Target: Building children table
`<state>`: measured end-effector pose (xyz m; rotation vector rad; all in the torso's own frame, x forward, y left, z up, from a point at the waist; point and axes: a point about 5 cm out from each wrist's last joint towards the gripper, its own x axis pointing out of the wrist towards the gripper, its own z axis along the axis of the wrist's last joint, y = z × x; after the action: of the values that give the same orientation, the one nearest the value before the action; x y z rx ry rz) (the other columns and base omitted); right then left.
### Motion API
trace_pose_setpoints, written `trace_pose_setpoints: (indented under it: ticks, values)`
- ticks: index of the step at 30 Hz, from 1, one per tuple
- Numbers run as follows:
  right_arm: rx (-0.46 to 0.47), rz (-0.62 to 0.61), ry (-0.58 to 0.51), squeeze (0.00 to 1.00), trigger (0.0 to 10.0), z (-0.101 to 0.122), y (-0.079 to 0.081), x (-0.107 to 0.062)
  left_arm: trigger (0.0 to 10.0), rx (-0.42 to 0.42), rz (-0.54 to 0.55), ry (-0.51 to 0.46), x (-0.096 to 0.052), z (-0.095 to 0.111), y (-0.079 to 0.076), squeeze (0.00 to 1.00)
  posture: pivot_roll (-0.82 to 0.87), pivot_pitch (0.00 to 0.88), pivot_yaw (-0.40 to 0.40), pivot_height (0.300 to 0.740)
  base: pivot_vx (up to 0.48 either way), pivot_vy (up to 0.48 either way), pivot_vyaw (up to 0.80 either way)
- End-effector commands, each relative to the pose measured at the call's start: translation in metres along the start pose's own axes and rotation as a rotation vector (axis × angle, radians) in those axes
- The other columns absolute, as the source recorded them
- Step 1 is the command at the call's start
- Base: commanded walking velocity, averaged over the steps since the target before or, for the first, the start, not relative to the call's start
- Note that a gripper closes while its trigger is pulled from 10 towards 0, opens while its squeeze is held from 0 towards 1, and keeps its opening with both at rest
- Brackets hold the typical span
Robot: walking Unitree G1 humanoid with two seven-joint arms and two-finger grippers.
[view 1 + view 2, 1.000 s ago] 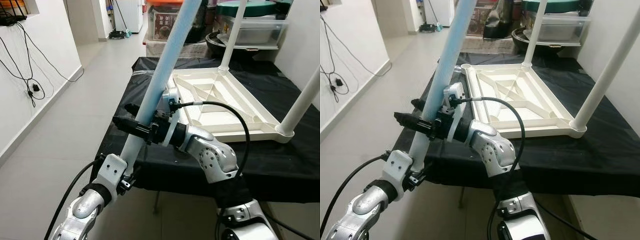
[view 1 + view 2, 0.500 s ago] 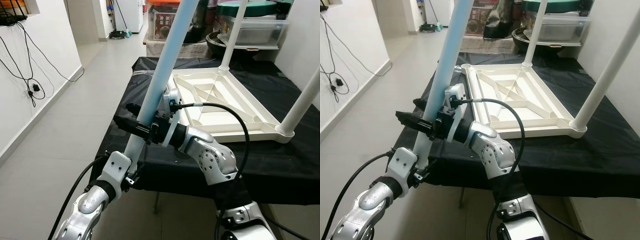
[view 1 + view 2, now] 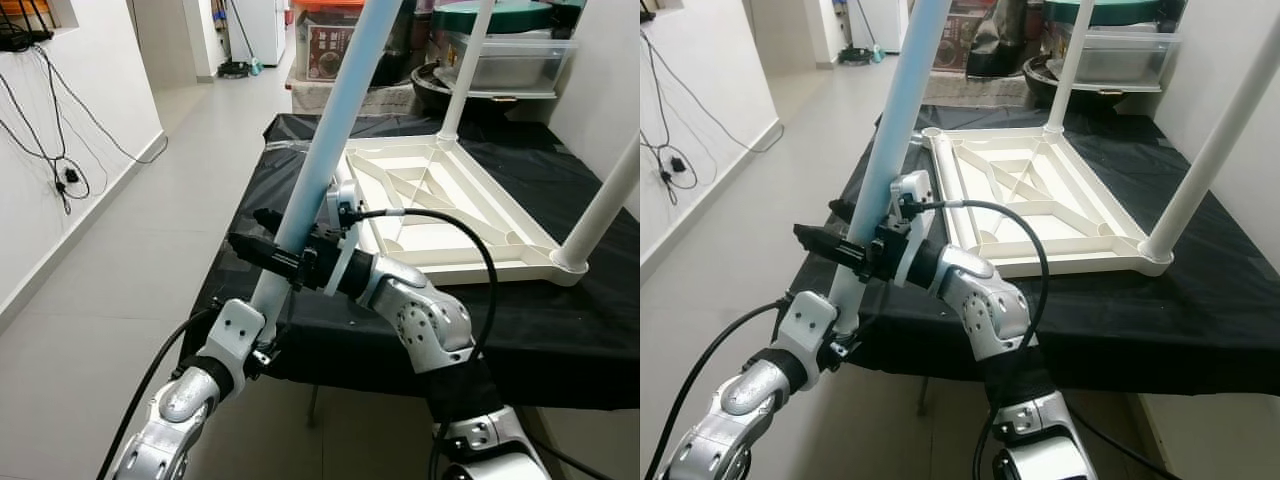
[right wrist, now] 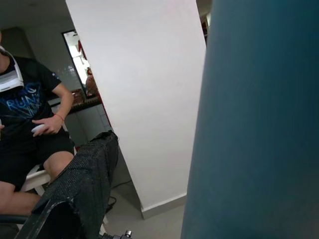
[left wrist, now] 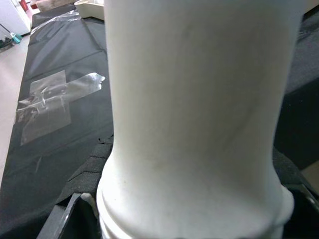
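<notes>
- The left gripper (image 3: 262, 335) sits nearest, low at the front edge of the black-covered table (image 3: 560, 330), holding the bottom end of a long pale blue table leg (image 3: 325, 150); whether its fingers are clamped cannot be told.
- Just above it, the right gripper (image 3: 262, 238) reaches across to the same leg, its black fingers (image 3: 250, 249) pinching the tube on either side.
- The leg tilts upward, away from the robot.
- Beyond, the white tabletop (image 3: 440, 205) lies upside down on the cloth, with two white legs (image 3: 600, 205) already standing in its corners.
- Farther back, storage boxes (image 3: 510, 60) stand behind the table.
</notes>
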<state>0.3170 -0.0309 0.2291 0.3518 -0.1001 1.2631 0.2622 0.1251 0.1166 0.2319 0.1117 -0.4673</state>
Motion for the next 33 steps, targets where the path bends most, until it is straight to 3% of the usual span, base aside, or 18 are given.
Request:
trace_pose_setpoints:
  ticks: [1,4,5,6,7,8,20,23,24,27,28,33]
  values:
    - [0.032,0.049,0.049,0.00,10.0,-0.014,0.009,0.010,10.0,0.034,-0.032,-0.038,0.006,0.010,-0.006,0.00,0.08,0.034,-0.010,0.740,0.000,0.000,0.00]
    - [0.036,0.046,0.050,0.00,9.8,-0.015,0.009,0.010,10.0,0.037,-0.032,-0.047,0.008,0.012,-0.005,0.00,0.08,0.034,-0.010,0.740,0.000,0.000,0.00]
    - [0.038,0.045,0.049,0.00,4.0,-0.016,0.009,0.010,10.0,0.037,-0.032,-0.051,0.009,0.013,-0.005,0.00,0.08,0.034,-0.010,0.740,0.000,0.000,0.00]
    - [0.039,0.043,0.048,0.00,2.5,-0.016,0.009,0.011,10.0,0.037,-0.033,-0.053,0.010,0.014,-0.006,0.00,0.08,0.034,-0.010,0.740,0.000,0.000,0.00]
    - [0.039,0.043,0.048,0.00,2.5,-0.016,0.009,0.011,10.0,0.037,-0.033,-0.053,0.010,0.014,-0.006,0.00,0.08,0.034,-0.010,0.740,0.000,0.000,0.00]
    - [0.042,0.046,0.047,0.00,0.0,-0.016,0.010,0.011,10.0,0.039,-0.035,-0.057,0.011,0.015,-0.006,0.00,0.08,0.034,-0.010,0.740,0.000,0.000,0.00]
    - [0.042,0.044,0.038,0.00,0.0,-0.017,0.010,0.010,10.0,0.030,-0.024,-0.054,0.013,0.015,-0.005,0.00,0.08,0.026,-0.003,0.740,0.000,0.000,0.00]
    - [0.036,0.038,0.027,0.00,0.0,-0.015,0.009,0.011,10.0,-0.022,-0.016,-0.021,0.012,0.010,-0.006,0.00,0.08,0.017,-0.001,0.740,0.000,0.000,0.00]
    - [0.032,0.035,0.019,0.00,0.0,-0.012,0.009,0.010,10.0,-0.031,-0.016,-0.018,0.011,0.009,-0.007,0.24,0.08,0.017,-0.001,0.740,0.000,0.000,0.00]
    - [0.030,0.033,0.013,0.00,0.0,-0.011,0.008,0.010,10.0,-0.033,-0.016,-0.018,0.010,0.008,-0.008,0.24,0.08,0.011,0.001,0.740,0.000,0.000,0.00]
    - [0.026,0.026,0.003,0.00,0.0,-0.008,0.006,0.010,10.0,-0.046,-0.016,-0.024,0.008,0.007,-0.008,1.00,0.08,0.006,-0.001,0.740,0.000,0.000,0.00]
    - [0.005,-0.020,-0.046,0.00,0.0,0.007,-0.002,0.009,10.0,-0.059,0.015,-0.032,-0.001,0.005,-0.009,1.00,0.08,0.000,-0.001,0.740,0.000,0.000,0.00]
